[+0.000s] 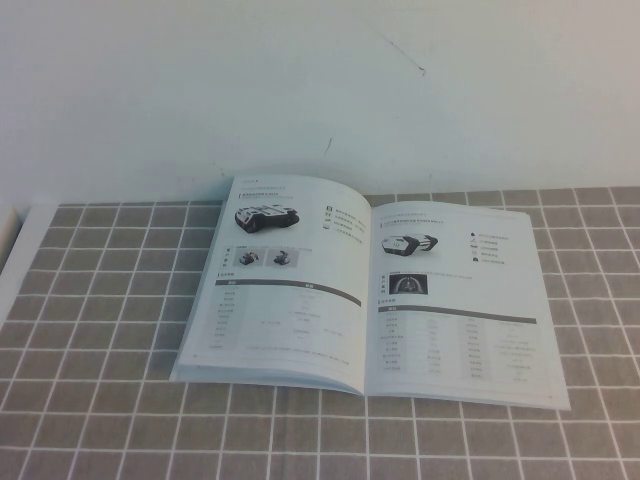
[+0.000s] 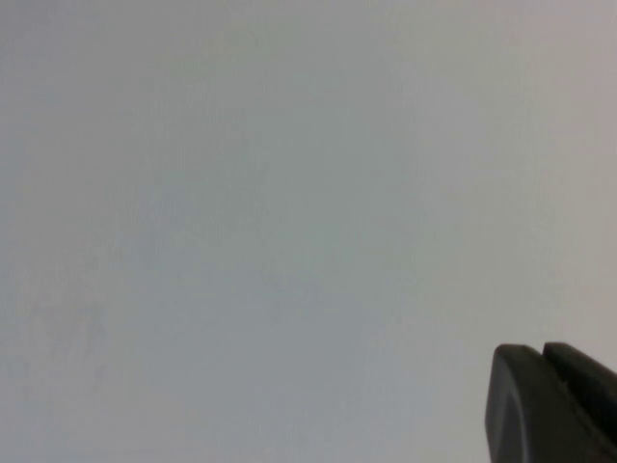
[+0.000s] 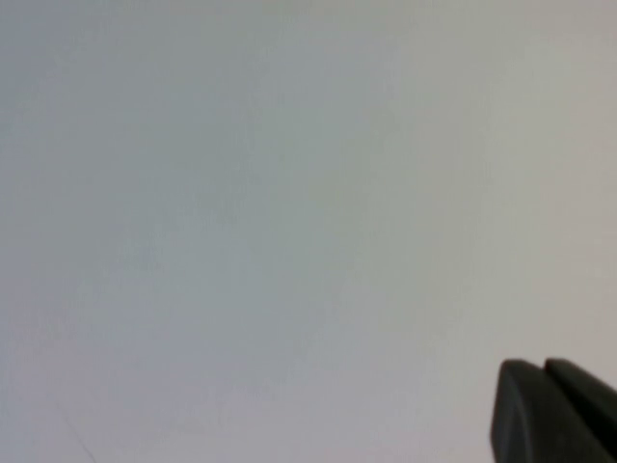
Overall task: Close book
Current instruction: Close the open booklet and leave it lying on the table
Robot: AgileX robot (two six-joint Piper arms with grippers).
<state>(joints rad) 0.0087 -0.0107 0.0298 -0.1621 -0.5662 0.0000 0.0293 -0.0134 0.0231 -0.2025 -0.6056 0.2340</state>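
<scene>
Left end effector (image 2: 554, 405): seen only in the left wrist view, as a dark piece at the frame's corner against a pale, blank surface. Where it stands relative to the book cannot be told.
Left end effector state: cannot tell whether it is spread or pressed together; only a part of it shows.
Left arm pose: outside the high view, so it cannot be made out.
Book (image 1: 370, 290): lies open and flat on the worktop (image 1: 90, 300), pages up, its far edge near the wall (image 1: 300, 80).
Left page (image 1: 280, 280): left of the book's centre fold, with printed product photos above a table of text; the print is too small to read.
Centre fold (image 1: 368, 300): runs from the book's far edge to its near edge, between the two pages.
Right page (image 1: 455, 300): right of the fold, with a similar layout.
Worktop: a grey grid-patterned cover extends past the book on the left, right and near sides.
Right end effector (image 3: 554, 410): seen only in the right wrist view, as a dark corner piece against a pale blank surface; its place relative to the book cannot be told.
Right end effector state: cannot tell.
Right arm pose: outside the high view.
</scene>
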